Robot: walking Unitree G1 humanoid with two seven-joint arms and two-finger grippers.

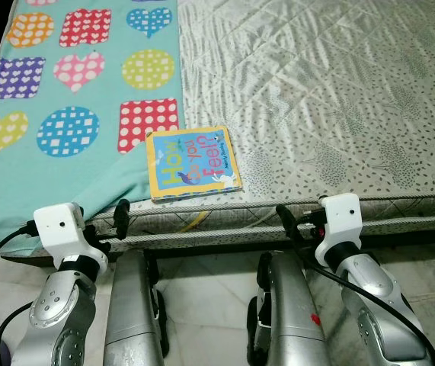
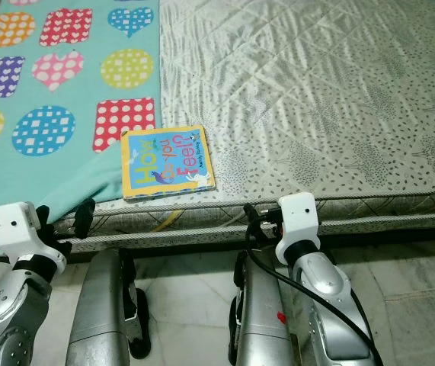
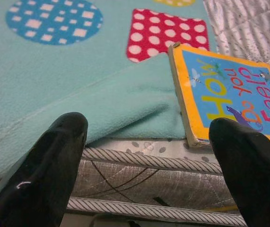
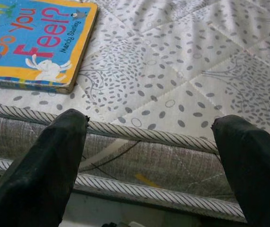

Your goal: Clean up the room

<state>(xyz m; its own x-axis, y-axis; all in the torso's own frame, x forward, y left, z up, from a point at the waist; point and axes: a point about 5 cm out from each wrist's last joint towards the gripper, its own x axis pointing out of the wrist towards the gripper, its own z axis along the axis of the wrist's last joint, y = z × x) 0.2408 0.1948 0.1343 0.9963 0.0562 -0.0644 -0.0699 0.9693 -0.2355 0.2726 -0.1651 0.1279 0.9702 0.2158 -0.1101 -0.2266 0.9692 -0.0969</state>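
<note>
Near the bed's (image 1: 339, 114) front edge lies the board book (image 1: 193, 163), beside the teal blanket (image 1: 72, 114). Left claw (image 3: 146, 142) and right claw (image 4: 151, 146) gape empty below, approaching; next, reach and grip it.

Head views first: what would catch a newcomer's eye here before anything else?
A bright board book titled "How Do You Feel?" lies flat near the front edge of the mattress, its left edge beside a turquoise blanket patterned with dotted hearts, circles and squares. Below the mattress edge, the left claw and right claw are both open, either side of the book and touching nothing.
</note>
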